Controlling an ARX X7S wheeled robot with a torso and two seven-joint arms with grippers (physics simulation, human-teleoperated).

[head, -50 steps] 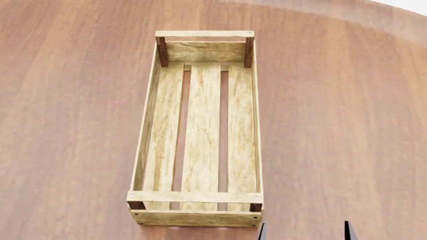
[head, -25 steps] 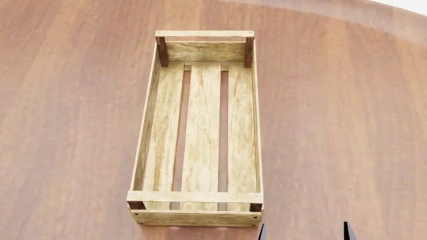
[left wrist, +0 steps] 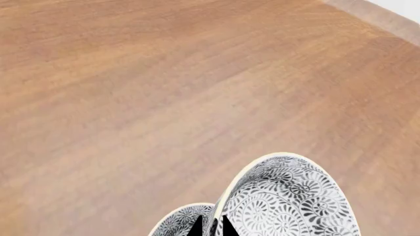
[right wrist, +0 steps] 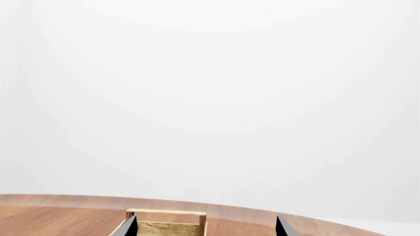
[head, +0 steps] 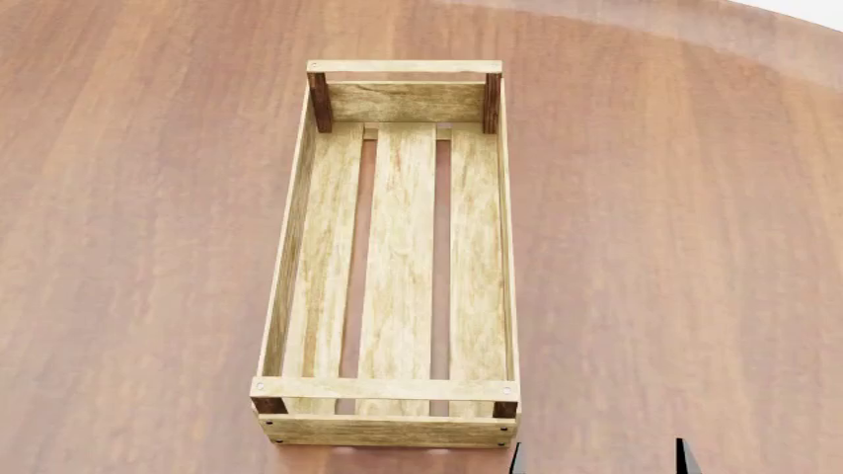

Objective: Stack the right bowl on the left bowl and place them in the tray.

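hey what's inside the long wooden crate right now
Nothing: the long light-wood slatted crate holds only its three bare floor slats, with the brown table showing through the gaps. The table under the slats themselves is covered.

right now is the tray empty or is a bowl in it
Empty: the head view shows only bare slats in the tray, no bowl.

Broad reddish-brown wooden table [head: 685, 247], grain running lengthwise, curved far edge visible in the head view. Resting flat on it near the middle — the tray [head: 296, 237], a long light-wood crate, nothing inside. Elsewhere on the same surface, in the left wrist view — one patterned bowl, and another held by its rim in the left gripper, touching or overlapping.
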